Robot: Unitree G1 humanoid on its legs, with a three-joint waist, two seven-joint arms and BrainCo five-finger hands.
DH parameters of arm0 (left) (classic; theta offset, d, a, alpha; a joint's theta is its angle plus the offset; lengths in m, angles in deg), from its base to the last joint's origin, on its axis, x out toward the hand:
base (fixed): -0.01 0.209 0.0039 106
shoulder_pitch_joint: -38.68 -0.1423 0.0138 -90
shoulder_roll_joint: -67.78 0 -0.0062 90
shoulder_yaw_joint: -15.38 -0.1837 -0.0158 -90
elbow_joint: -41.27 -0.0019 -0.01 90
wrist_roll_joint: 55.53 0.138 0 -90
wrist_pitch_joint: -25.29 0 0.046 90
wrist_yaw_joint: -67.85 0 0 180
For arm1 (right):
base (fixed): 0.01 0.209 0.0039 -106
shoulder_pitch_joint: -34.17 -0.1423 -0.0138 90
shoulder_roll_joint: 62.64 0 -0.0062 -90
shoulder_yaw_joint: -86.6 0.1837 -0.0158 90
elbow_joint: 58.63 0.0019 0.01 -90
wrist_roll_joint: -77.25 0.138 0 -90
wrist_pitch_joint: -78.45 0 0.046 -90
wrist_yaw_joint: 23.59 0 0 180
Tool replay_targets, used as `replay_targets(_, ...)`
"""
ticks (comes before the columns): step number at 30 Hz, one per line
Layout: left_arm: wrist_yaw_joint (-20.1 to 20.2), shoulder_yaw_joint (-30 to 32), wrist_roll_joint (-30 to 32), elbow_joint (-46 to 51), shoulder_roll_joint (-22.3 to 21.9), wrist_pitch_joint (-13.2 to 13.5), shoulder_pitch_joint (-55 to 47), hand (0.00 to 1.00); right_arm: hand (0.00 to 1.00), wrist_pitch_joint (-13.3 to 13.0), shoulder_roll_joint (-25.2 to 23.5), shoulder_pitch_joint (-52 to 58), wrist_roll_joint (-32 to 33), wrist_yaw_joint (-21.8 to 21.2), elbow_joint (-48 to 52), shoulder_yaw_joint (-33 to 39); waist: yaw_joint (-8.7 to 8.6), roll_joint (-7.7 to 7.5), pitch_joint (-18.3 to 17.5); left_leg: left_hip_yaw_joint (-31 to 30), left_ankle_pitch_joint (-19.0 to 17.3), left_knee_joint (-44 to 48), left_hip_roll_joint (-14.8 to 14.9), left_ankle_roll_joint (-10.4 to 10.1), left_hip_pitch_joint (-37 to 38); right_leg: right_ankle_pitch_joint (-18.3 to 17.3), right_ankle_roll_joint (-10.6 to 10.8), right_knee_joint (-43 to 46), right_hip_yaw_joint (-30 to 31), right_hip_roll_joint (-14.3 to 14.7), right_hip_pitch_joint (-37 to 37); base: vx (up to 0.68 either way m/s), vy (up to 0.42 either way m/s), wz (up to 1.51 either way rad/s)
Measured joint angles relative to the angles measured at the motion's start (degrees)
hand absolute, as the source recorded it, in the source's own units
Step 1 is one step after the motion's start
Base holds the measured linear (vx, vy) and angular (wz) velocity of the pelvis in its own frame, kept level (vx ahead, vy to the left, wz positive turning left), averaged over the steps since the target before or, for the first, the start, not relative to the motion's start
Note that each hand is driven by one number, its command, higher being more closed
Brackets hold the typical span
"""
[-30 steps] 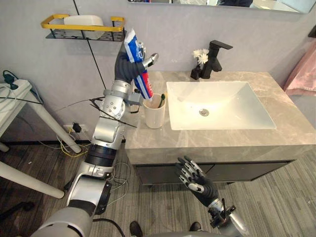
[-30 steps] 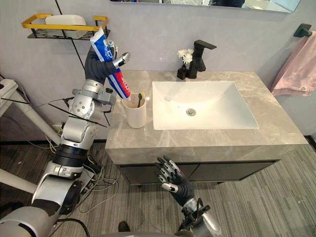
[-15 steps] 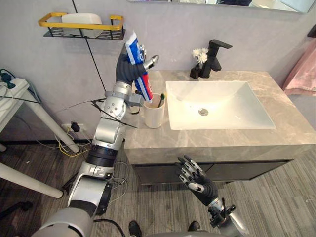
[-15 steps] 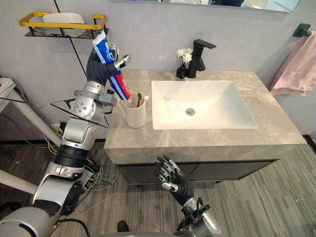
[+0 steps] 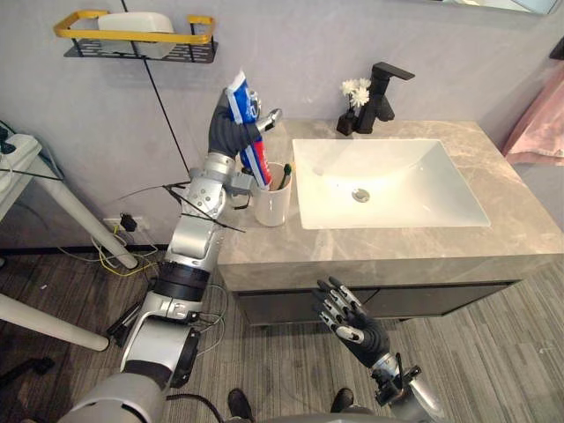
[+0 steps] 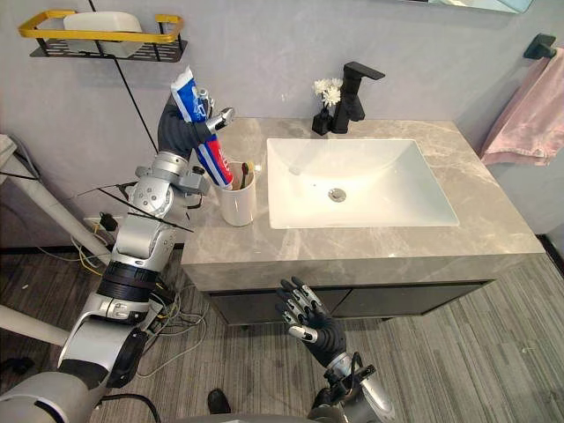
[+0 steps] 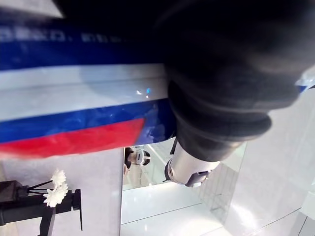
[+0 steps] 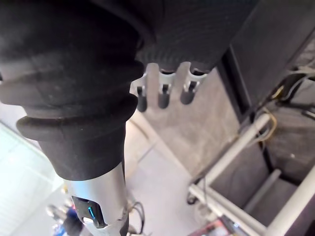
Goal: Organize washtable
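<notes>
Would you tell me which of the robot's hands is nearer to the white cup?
Left. The left hand is just above the cup, gripping a toothpaste tube whose lower end reaches its rim; the right hand is open, low in front of the counter.

From my seat, the lower end of the toothpaste tube (image 5: 246, 130) is sunk inside the cup (image 5: 271, 203), so I can't see how deep it sits or whether it touches the bottom. The left hand (image 5: 227, 137) closes round the tube, with most of its fingers hidden behind it. In the left wrist view the tube is a blur, cut off at both side edges. A thin greenish thing (image 5: 284, 177) pokes from the cup, too small for me to name. A white object (image 5: 132, 19) on the wall shelf (image 5: 132, 37) is half hidden by the yellow rail. The pink towel (image 5: 542, 132) is cut by the picture's edge. The right hand (image 5: 352, 324) hangs below the front of the desk (image 5: 397, 251), its arm cut off at the bottom edge.
</notes>
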Motion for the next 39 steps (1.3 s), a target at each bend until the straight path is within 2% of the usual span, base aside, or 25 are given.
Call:
replay_targets(17,-0.05,0.00,0.11,0.00,-0.05,-0.02,0.01,1.00,0.00,0.00,0.00,0.26,0.02,0.00,0.00,0.16,-0.04,0.46,1.03,1.35,-0.26,0.01,0.10,-0.28,-0.10,0.16,-0.09,-0.02,1.34,0.09,-1.06,0.01,-0.003,-0.03)
replay_targets(18,-0.03,0.00,0.11,0.00,-0.05,-0.02,0.02,0.00,0.00,0.00,-0.01,0.27,0.03,0.00,0.01,0.16,-0.14,0.51,1.20,1.34,-0.26,0.02,0.10,-0.28,-0.12,0.17,-0.09,-0.02,1.34,0.09,-1.08,0.00,0.000,0.00)
replay_targets(22,0.15,-0.01,0.12,0.00,-0.05,-0.04,0.03,0.00,0.00,0.00,0.00,0.37,0.02,0.00,0.01,0.17,-0.15,0.68,2.10,1.33,-0.26,0.02,0.11,-0.27,-0.13,0.17,-0.09,-0.02,1.31,0.11,-1.08,0.01,-0.003,0.00)
replay_targets(26,2.44,-0.14,0.12,0.01,-0.01,-0.26,0.05,0.00,0.00,0.00,-0.01,0.41,0.02,-0.06,0.06,0.17,-0.10,0.73,2.15,1.23,-0.26,0.07,0.11,-0.27,-0.17,0.26,0.01,-0.01,1.20,0.10,-1.04,0.03,-0.005,0.01)
replay_targets(34,3.22,-0.83,0.11,0.01,0.17,-0.26,0.39,0.00,0.00,0.01,-0.02,0.42,0.03,-0.10,0.07,0.19,-0.12,0.84,2.17,0.62,-0.25,0.02,0.06,-0.26,0.09,0.28,-0.01,-0.01,0.65,0.05,-0.46,0.00,0.000,0.02)
replay_targets(39,3.93,-2.79,0.10,0.02,1.63,-0.24,1.74,0.00,0.00,0.01,-0.07,0.40,0.03,-0.14,0.06,0.54,0.02,1.21,2.23,-0.15,-0.22,0.02,-0.04,-0.24,0.22,0.16,-0.18,-0.03,-0.06,-0.06,0.11,0.00,-0.001,0.05)
